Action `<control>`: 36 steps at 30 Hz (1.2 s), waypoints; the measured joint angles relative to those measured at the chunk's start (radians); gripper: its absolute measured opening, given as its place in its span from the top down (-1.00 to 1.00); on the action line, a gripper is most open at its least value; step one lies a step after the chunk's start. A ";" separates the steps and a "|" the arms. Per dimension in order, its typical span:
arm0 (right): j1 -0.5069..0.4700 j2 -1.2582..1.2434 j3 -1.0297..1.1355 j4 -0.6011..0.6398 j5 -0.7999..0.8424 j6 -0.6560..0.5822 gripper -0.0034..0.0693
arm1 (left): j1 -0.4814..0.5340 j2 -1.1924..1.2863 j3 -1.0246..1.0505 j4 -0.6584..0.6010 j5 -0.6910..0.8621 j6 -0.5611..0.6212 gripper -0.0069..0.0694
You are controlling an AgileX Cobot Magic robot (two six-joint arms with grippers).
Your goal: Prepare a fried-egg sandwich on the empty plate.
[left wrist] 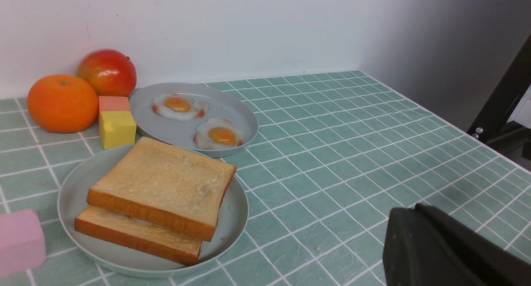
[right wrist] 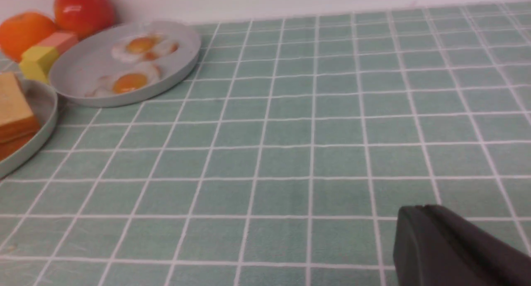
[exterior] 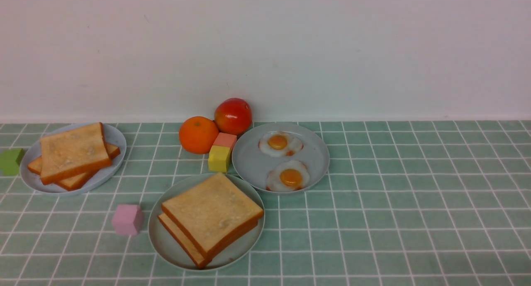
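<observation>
Low and centre in the front view, the fried-egg sandwich (exterior: 212, 218) sits on the mint plate (exterior: 166, 244), seemingly finished. Left gripper (left wrist: 452, 253) and right gripper (right wrist: 456, 248) are closed, holding nothing; nothing seems left but parking the arms.

Three round plates sit on the tiles: one pale mint-green plate (exterior: 166, 240) at 6 o'clock and two grey-blue plates (exterior: 249, 161). Toast slices (exterior: 211, 213) number four, two per stack. Two fried eggs (exterior: 280, 144). Four small blocks (exterior: 127, 219). One orange (exterior: 198, 134), one apple (exterior: 233, 116).
</observation>
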State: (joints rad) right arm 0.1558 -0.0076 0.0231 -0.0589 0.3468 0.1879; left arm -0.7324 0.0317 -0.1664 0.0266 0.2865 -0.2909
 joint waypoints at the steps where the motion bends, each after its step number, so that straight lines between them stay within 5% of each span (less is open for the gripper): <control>1: -0.004 -0.003 -0.002 -0.004 0.015 -0.003 0.95 | 0.000 0.001 0.000 -0.002 0.002 0.000 0.85; 12: -0.004 -0.003 -0.004 -0.011 0.022 -0.043 0.95 | 0.000 0.001 0.000 -0.006 0.003 0.000 0.82; 21: -0.004 -0.003 -0.007 0.103 0.038 -0.292 0.94 | 0.000 0.001 0.000 -0.006 0.003 0.000 0.80; 36: -0.004 -0.003 -0.008 0.111 0.042 -0.317 0.92 | 0.000 0.001 0.000 -0.006 0.003 0.000 0.79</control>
State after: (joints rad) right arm 0.1520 -0.0105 0.0153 0.0524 0.3885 -0.1287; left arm -0.7324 0.0327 -0.1664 0.0203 0.2897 -0.2909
